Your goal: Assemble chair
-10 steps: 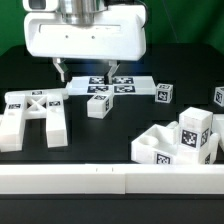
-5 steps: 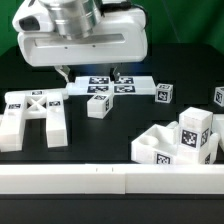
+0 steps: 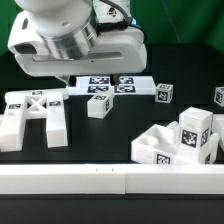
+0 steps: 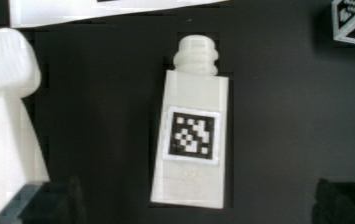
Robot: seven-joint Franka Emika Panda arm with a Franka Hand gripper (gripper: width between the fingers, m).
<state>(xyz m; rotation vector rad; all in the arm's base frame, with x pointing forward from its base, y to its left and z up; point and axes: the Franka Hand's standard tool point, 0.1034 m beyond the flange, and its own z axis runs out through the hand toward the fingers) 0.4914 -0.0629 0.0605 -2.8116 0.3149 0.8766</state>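
With its gripper staying nearly in place in the exterior view, the arm (image 3: 70,40) has tilted and now fills more of that picture than half a second ago, while the loose parts lie where they were. Its gripper (image 4: 192,200) stands wide open and holds nothing: in the wrist view the dark fingertips (image 4: 41,200) sit well apart on either side of a chair leg (image 4: 195,130), with bare table between each tip and the part. That leg lies flat, tag upward, a rounded peg at its far end. It is probably the tagged piece (image 3: 98,105) lying just in front of the marker board (image 3: 110,86), though I cannot be sure. To the exterior view's left of the marker board, and nearer the camera, the X-braced frame (image 3: 35,112) lies alone. A small tagged cube (image 3: 164,94) sits just off the board's right end. Farther right and forward rests the seat block (image 3: 160,148), with a tagged piece (image 3: 196,135) on it; whether that piece is seated I cannot tell. Judging by this, assembly is barely begun: the leg is not yet gripped, and nearly every joint remains.
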